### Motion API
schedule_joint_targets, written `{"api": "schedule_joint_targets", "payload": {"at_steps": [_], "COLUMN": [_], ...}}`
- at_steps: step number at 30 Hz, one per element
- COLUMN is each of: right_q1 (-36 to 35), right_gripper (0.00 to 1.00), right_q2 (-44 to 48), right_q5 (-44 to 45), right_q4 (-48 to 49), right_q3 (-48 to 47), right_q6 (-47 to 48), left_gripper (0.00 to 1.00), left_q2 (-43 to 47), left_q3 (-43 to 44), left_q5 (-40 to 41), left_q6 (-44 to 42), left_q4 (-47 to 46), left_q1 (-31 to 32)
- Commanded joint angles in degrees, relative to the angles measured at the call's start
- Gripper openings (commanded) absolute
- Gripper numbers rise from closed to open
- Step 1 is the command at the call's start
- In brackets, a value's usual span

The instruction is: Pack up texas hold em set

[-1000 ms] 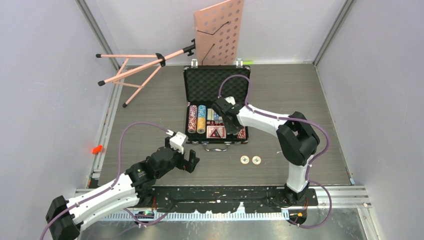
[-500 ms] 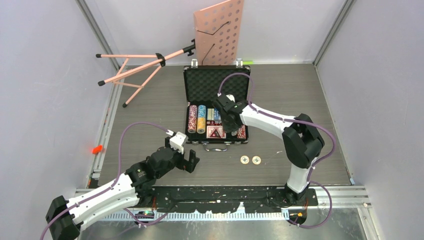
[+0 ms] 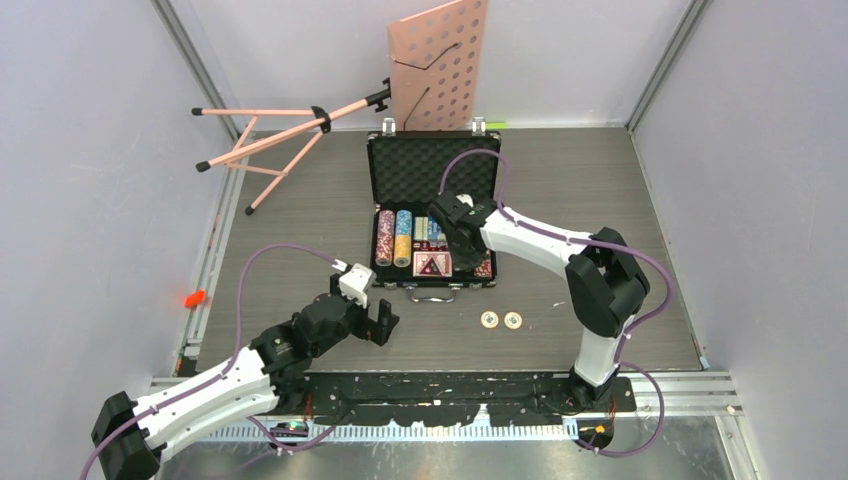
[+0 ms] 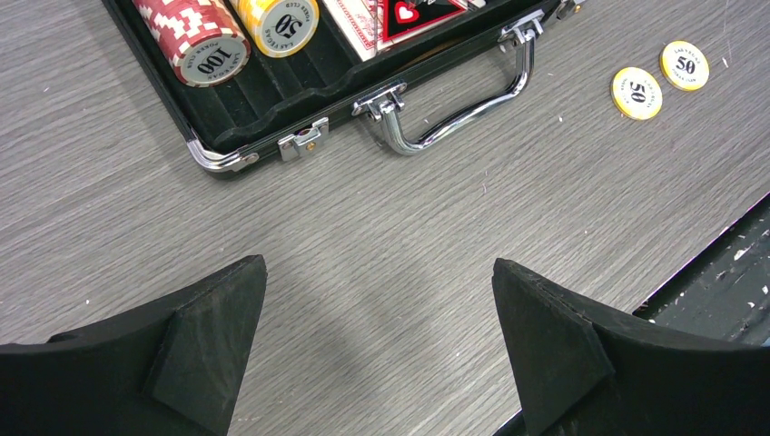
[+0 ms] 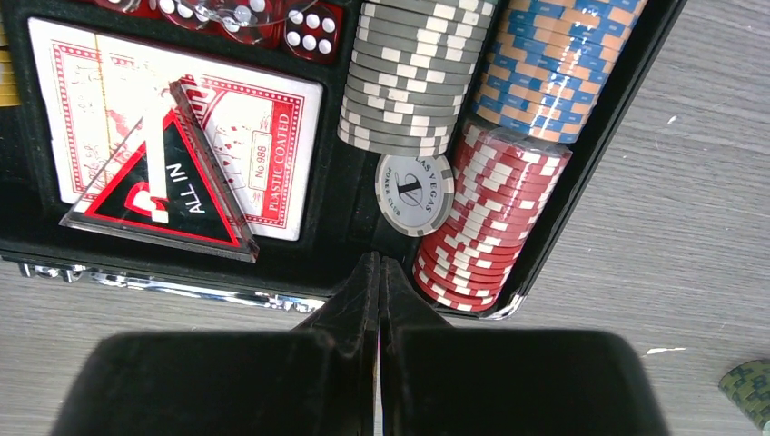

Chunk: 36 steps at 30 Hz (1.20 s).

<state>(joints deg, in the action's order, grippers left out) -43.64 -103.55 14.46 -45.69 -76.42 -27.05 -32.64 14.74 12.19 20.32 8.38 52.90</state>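
Starting at your right gripper [image 5: 379, 269]: its fingers are pressed flat together with nothing between them, poised low over the near right corner of the open briefcase [image 3: 405, 172]. Just beyond the tips a single grey chip [image 5: 415, 193] lies face-up, leaning against the end of the grey row [image 5: 413, 73] and touching the red row [image 5: 490, 218] beside it. A blue and orange row [image 5: 556, 60] sits further in. To the other side are the card deck [image 5: 263, 127], the triangular All In marker [image 5: 163, 186] on top of it, and the red dice [image 5: 309, 27].

You look to be mid-way through seating chips. That loose grey chip probably wants a nudge upright into its row, and shut fingers suit a push.

Your left gripper [image 4: 377, 300] hovers with its jaws spread wide and empty over bare table, near the silver handle [image 4: 454, 109]. Two yellow chips [image 3: 501, 319] lie side by side on the table, near the case's front right corner, so you will need to open and fetch them. The foam-lined lid cannot come down before that.

The table [image 3: 300, 220] is grey woodgrain. A pink music stand [image 3: 440, 60] lies toppled behind the case. Pale walls [image 3: 100, 150] close in three sides.
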Motion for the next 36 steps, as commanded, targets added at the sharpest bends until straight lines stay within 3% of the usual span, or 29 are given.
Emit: {"api": "schedule_joint_targets", "payload": {"at_steps": [1, 14, 21, 27, 36], "right_q1": [0.05, -3.01, -4.7, -4.85, -4.88], "right_gripper": [0.0, 0.0, 0.01, 0.0, 0.0], "right_q2": [-1.57, -6.11, -5.37, -5.23, -4.59], "right_q5": [0.82, 8.39, 14.2, 19.73, 19.46], "right_q4": [-0.68, -0.88, 8.4, 9.58, 9.37], "right_q3": [-0.44, -2.2, 0.51, 1.07, 1.14], "right_q6": [2.39, 8.93, 10.92, 13.05, 15.92], "left_gripper": [0.99, 0.99, 0.99, 0.99, 0.99], "left_q2": [0.58, 0.13, -0.06, 0.51, 0.04], "left_q3": [0.73, 0.81, 0.92, 0.72, 0.81], "left_q5": [-0.06, -0.05, -0.14, -0.05, -0.03], "left_q6": [-0.8, -0.98, -1.07, -1.07, -1.07], "left_q4": [-2.75, -3.05, -3.01, -2.94, -2.98], "left_q1": [0.18, 0.18, 0.18, 0.18, 0.18]}}
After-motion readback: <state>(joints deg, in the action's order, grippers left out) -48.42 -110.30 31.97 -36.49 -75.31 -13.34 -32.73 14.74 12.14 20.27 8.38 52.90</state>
